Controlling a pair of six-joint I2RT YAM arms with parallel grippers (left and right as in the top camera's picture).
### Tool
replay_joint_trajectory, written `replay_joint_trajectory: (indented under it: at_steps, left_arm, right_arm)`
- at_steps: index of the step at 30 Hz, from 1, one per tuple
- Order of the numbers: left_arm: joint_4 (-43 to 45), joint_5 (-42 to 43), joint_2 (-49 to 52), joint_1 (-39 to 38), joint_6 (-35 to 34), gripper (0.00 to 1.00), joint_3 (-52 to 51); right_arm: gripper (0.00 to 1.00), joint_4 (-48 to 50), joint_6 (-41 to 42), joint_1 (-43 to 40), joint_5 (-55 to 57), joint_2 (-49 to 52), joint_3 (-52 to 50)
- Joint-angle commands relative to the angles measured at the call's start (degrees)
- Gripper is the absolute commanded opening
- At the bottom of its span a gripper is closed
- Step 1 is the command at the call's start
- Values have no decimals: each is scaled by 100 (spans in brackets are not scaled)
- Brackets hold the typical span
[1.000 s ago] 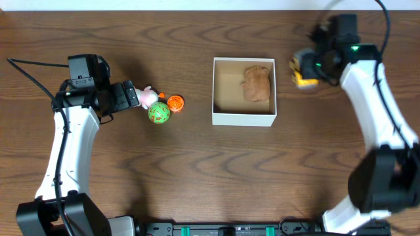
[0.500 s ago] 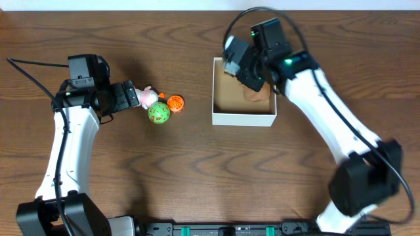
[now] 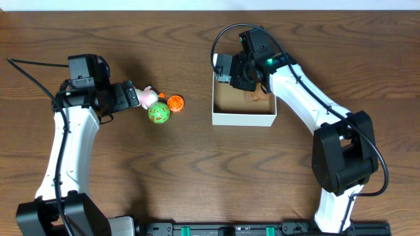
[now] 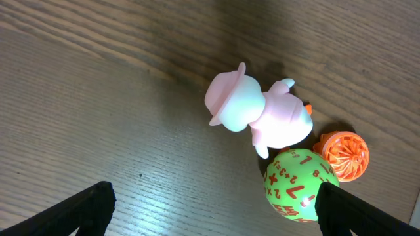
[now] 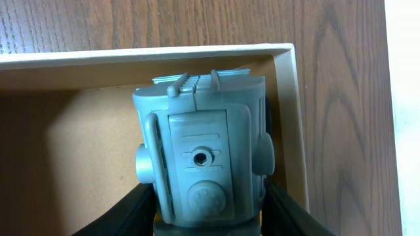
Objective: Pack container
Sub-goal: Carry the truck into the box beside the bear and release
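The container [image 3: 242, 118] is a white-walled square box with a brown inside, right of the table's middle. A brown toy [image 3: 256, 98] lies in it, mostly under my right arm. My right gripper [image 3: 235, 69] is shut on a grey robot-like toy [image 3: 222, 67] and holds it over the box's far left part. In the right wrist view the grey toy [image 5: 202, 154] sits between my fingers [image 5: 125, 213] above the box floor, near the box wall [image 5: 299, 131]. My left gripper [image 3: 129, 96] is open and empty beside a pink toy [image 3: 146, 96].
A green ball with orange numbers [image 3: 158, 113] and an orange ball [image 3: 175, 103] touch the pink toy. In the left wrist view the pink toy [image 4: 256, 115], green ball [image 4: 300, 185] and orange ball [image 4: 342, 154] lie just ahead of my open fingers [image 4: 85, 206].
My right arm has swung left from the table right of the box, carrying the grey toy, and now holds it over the box. The left arm has not moved.
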Motion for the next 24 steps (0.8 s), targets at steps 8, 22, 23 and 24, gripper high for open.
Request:
replay_joint_trajectory:
  at_steps: [8,22,23,24]
  left_arm:
    - [-24,59,11,26,55,98,127]
    - [129,-953,9,26,490,98,127]
    - [129,-953,9,26,490,98,127]
    - [129,-953,9,26,490,98,127]
  right_arm:
    - [99,24,944,63,-127,-223,44]
    - [99,-632,5169,-1298,-59,-2529,127]
    - [99,-796,5510,-1565,-90,-2610,127]
    - [99,-997,5814,-1864,-131,-2669,127]
